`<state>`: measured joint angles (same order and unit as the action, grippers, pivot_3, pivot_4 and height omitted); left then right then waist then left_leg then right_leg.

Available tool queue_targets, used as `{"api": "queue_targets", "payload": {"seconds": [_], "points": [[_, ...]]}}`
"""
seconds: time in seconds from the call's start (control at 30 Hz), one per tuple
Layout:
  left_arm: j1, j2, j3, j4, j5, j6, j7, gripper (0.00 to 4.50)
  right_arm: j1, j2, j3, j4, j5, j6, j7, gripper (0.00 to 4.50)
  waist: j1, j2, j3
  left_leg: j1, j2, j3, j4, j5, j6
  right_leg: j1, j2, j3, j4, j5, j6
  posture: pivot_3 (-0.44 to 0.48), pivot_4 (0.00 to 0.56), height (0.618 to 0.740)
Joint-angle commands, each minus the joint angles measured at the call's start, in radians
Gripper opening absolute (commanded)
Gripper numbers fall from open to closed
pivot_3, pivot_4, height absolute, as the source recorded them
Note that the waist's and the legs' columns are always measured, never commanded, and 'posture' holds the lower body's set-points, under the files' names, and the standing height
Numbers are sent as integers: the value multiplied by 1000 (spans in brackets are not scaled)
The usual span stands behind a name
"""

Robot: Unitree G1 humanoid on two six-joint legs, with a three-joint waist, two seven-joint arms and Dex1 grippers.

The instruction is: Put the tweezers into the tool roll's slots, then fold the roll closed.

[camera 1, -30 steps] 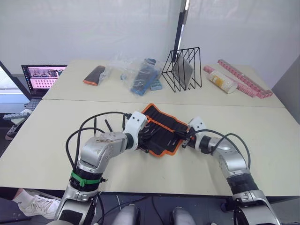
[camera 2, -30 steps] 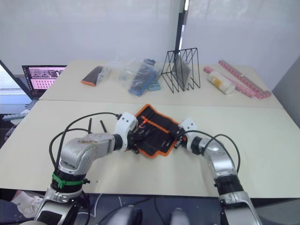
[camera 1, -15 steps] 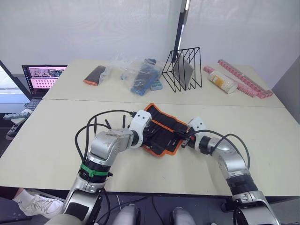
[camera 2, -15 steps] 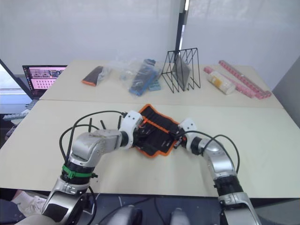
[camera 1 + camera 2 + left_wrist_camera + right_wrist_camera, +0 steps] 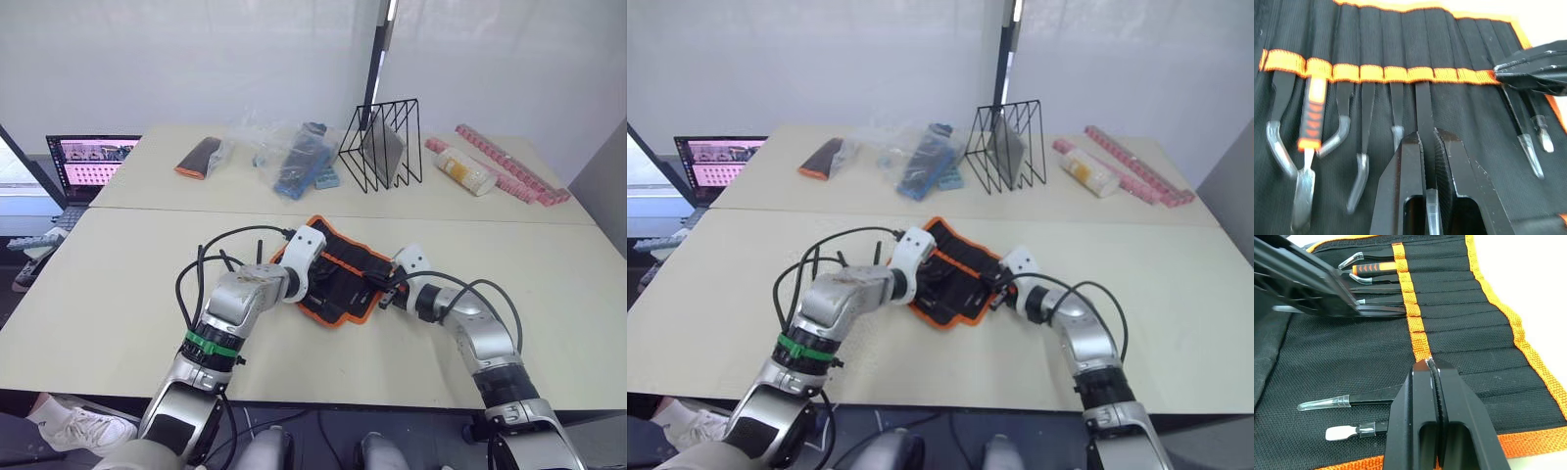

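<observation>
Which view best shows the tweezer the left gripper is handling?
Left wrist view: the left gripper is shut on the tweezer, whose end sits in a tool roll slot. In the right wrist view it's partly hidden; the eye views are too distant.

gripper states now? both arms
Left gripper: shut on a tweezer going into the tool roll.
Right gripper: shut on the tool roll's orange slot band.

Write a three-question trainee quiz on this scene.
1. True or false: the left tool is shut on a tweezer standing in a slot.
2. What does the right tool pinch? A) the roll's orange slot band B) a tweezer C) the laptop
3. What colour is the roll's edge binding?

Key: 1 true; 2 A; 3 orange.
</observation>
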<state>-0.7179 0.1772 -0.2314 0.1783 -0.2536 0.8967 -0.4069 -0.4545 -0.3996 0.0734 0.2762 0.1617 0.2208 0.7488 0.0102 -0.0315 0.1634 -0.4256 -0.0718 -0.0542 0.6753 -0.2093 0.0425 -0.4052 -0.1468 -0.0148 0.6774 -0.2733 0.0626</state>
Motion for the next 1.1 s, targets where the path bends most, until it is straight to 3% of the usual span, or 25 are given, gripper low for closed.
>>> {"api": "queue_targets", "payload": {"seconds": [0.03,0.3,0.57,0.63,0.8,1.0,1.1], "points": [[-42,-22,-20,105,50,-126,-27,46,7,-3,18,4,-25,16,-10,0,1,0,0,0,0,0,0,0,0,0,0,0,0,0,0,0,150,687],[-116,-64,-9,302,112,-280,-57,46,15,-3,24,5,-27,17,-12,0,1,0,0,0,0,0,1,0,0,1,0,0,0,0,0,0,150,687],[-101,-63,22,307,124,-294,-60,46,7,3,30,16,-28,11,-13,0,1,0,0,0,0,0,1,0,0,1,0,-1,0,0,1,0,150,687],[-85,-58,39,261,105,-259,-66,865,3,6,32,20,-29,9,-13,0,-1,0,0,0,0,0,1,0,0,1,0,-1,0,0,1,0,150,687],[-46,-1,16,91,110,-85,-84,2371,-8,11,39,40,-36,2,-12,0,-18,0,0,0,0,0,1,0,0,0,0,0,2,0,0,0,150,687],[-18,58,101,-203,22,117,-89,4397,-23,11,43,73,-41,-9,-11,0,-26,0,0,0,0,0,0,0,0,-1,1,0,2,0,0,0,150,687],[-10,119,163,-296,-4,165,-94,4487,-34,12,44,94,-44,-18,-8,0,-24,0,0,1,0,0,0,0,0,0,1,0,2,0,0,0,150,687]]}}
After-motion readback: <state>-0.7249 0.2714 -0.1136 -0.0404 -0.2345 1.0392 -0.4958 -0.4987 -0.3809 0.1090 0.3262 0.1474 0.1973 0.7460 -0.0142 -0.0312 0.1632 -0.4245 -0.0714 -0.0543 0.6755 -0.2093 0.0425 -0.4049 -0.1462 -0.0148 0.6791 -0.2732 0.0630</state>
